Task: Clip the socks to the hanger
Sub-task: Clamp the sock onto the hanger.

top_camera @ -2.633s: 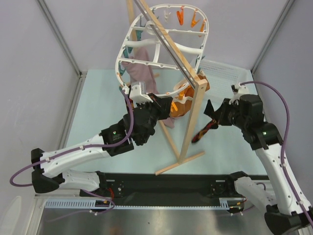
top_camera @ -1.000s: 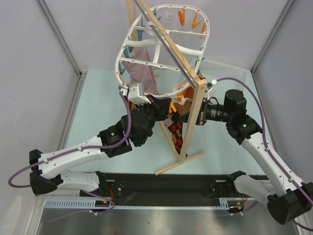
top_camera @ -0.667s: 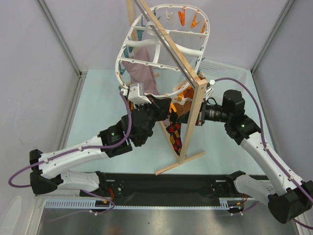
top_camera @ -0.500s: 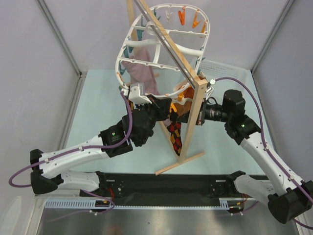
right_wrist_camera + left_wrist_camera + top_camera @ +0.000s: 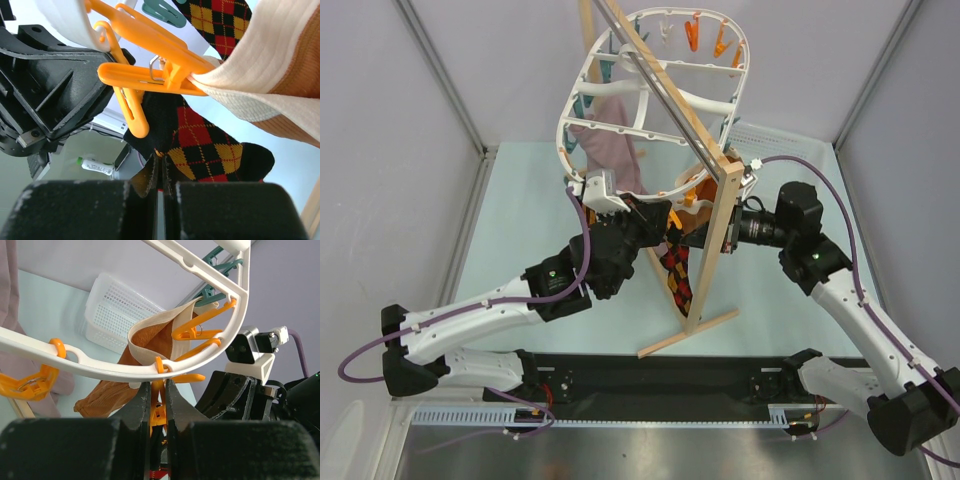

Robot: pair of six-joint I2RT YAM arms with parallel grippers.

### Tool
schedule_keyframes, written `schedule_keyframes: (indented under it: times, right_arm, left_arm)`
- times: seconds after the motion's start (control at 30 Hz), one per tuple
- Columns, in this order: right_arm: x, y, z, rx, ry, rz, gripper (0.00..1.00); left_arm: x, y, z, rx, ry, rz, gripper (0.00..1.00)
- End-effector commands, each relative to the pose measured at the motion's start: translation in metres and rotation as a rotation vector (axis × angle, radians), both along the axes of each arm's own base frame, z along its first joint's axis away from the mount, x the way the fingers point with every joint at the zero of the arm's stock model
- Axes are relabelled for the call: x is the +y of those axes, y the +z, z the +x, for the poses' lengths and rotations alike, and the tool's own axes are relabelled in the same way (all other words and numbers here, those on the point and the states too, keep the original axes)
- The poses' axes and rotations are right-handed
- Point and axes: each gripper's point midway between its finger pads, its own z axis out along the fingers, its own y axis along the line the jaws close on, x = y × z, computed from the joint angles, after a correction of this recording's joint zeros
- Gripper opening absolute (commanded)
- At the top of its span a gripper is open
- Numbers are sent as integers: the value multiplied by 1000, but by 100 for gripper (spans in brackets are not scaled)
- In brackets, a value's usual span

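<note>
The white oval hanger (image 5: 582, 100) hangs from the rod, ringed with orange and teal clips. My left gripper (image 5: 658, 222) is just under its near rim (image 5: 90, 365). In the left wrist view this gripper (image 5: 158, 387) is shut on an orange clip (image 5: 159, 412) hanging from that rim. My right gripper (image 5: 698, 236) faces it from the right and is shut on a black, red and yellow diamond-check sock (image 5: 210, 145). The sock (image 5: 677, 272) hangs down between the two grippers, its top edge beside the clip (image 5: 127, 107). A second sock is in view.
A wooden stand (image 5: 712, 250) with a metal rod (image 5: 650, 70) stands between the arms. A mauve cloth (image 5: 615, 150) and an orange garment with a cream band (image 5: 270, 75) hang clipped on the hanger. A white basket (image 5: 775, 150) sits at the back right.
My right arm swung left with the sock, from right of the wooden post to the left gripper under the hanger. In the last second the sock rose slightly. The left arm stayed put.
</note>
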Motion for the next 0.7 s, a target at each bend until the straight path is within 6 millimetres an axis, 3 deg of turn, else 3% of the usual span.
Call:
schedule_keyframes:
  times: [0.0, 0.47, 0.53, 0.57, 0.67]
  right_arm:
    - [4, 25, -3, -65, 31, 52, 0]
    - [4, 39, -3, -87, 27, 91, 0]
    - [5, 39, -3, -84, 28, 92, 0]
    - [5, 39, -2, -82, 28, 92, 0]
    - [6, 38, -1, -79, 33, 92, 0]
  left_arm:
    - [-4, -3, -4, 9, -28, -14, 9]
    - [2, -2, -5, 7, -18, -25, 15]
    - [3, -2, -5, 6, -18, -26, 19]
    - [2, -1, -5, 6, -19, -28, 27]
    - [1, -3, -6, 5, -24, -24, 38]
